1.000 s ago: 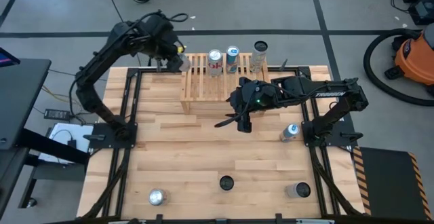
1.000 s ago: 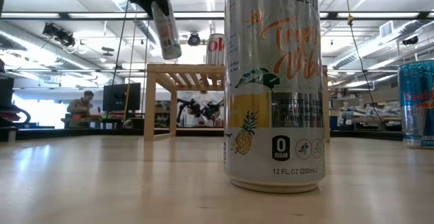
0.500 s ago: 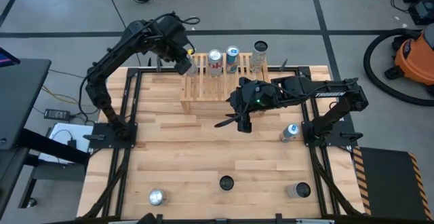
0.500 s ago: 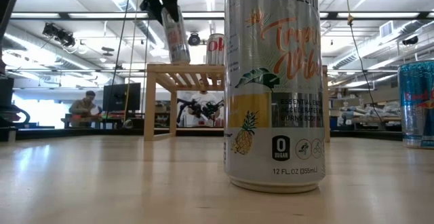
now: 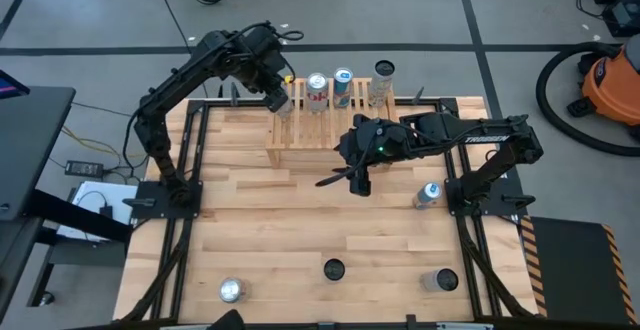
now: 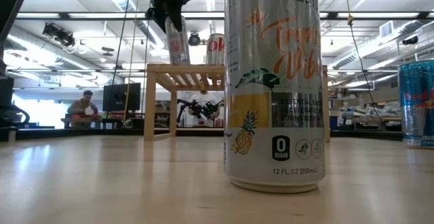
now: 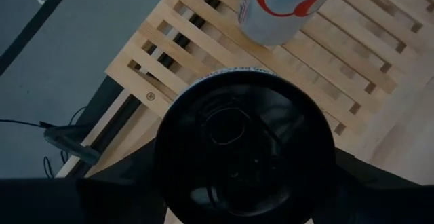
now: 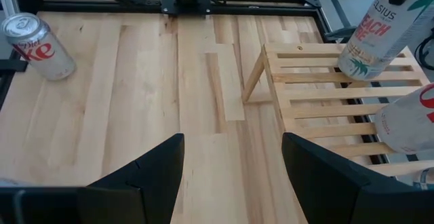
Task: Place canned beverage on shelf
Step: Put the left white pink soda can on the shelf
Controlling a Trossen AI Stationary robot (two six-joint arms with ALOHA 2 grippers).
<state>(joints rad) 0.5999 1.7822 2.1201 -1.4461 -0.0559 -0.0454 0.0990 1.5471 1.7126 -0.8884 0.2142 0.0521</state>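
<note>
My left fingers [image 6: 168, 3] are clamped on a slim can [image 6: 178, 39], tilted, its base just above the shelf [image 5: 300, 130] at its left end. Risks as I judge them: setting it down off-plumb, so it tips; the base catching a gap between slats; landing too near the end edge and rolling off to the table [image 5: 260, 220]. Next along stands a red-lettered can [image 7: 285, 7], just beside; a sideways nudge could topple it. My right fingers [image 8: 230, 176] wait mid-table, parted, holding nothing.
</note>
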